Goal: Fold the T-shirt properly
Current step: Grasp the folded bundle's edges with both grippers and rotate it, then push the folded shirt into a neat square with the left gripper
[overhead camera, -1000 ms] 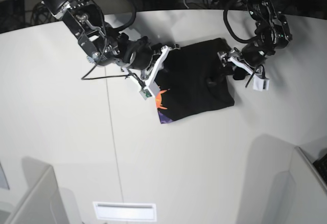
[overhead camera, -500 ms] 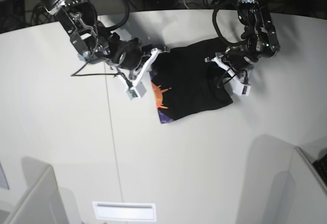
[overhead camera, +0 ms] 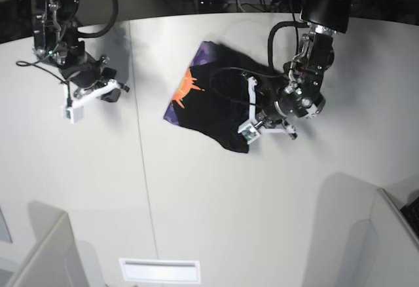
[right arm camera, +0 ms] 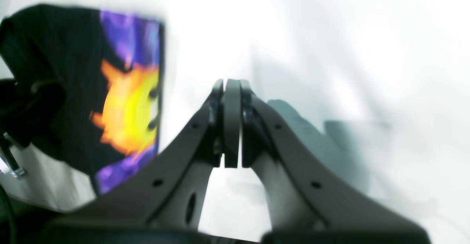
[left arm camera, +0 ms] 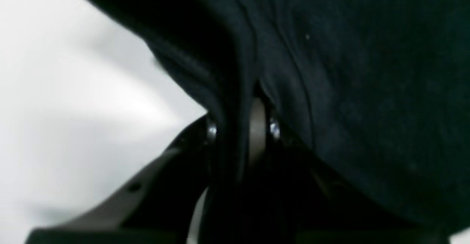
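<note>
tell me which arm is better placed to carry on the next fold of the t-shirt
Left, most likely. Its pincer is shut on the T-shirt, a black fold pinched between the jaws. The right pincer is shut on nothing and sits over bare table, well clear of the cloth.

Bright, even overhead light, soft shadows on the white table (overhead camera: 196,202), both wrist views blurred, left wrist view dim

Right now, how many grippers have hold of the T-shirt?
1. The left gripper is shut on a fold of the black T-shirt, at its edge nearest that arm. The right gripper is shut on nothing, off over the bare table.
</note>
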You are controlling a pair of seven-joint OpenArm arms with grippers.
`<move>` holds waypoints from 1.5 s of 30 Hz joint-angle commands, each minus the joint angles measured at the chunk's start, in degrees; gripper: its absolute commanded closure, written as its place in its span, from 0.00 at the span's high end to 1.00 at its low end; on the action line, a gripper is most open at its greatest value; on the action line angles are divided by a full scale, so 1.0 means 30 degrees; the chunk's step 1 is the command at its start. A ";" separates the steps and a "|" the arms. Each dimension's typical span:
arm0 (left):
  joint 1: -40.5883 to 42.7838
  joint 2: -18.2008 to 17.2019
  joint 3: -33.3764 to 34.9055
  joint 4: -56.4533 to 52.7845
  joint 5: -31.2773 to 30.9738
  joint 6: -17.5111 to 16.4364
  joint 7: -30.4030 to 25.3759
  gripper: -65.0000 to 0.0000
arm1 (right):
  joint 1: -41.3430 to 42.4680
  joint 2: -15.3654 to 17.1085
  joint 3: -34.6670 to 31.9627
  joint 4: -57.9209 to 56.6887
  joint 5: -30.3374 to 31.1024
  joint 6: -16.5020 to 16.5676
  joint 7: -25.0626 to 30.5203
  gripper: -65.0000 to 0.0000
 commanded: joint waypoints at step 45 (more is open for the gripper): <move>-1.0804 -0.2399 1.9282 -0.3445 0.1581 0.0097 -0.9478 0.00 | -0.3531 -0.3698 0.5786 0.0382 0.0051 0.0007 0.0274 0.00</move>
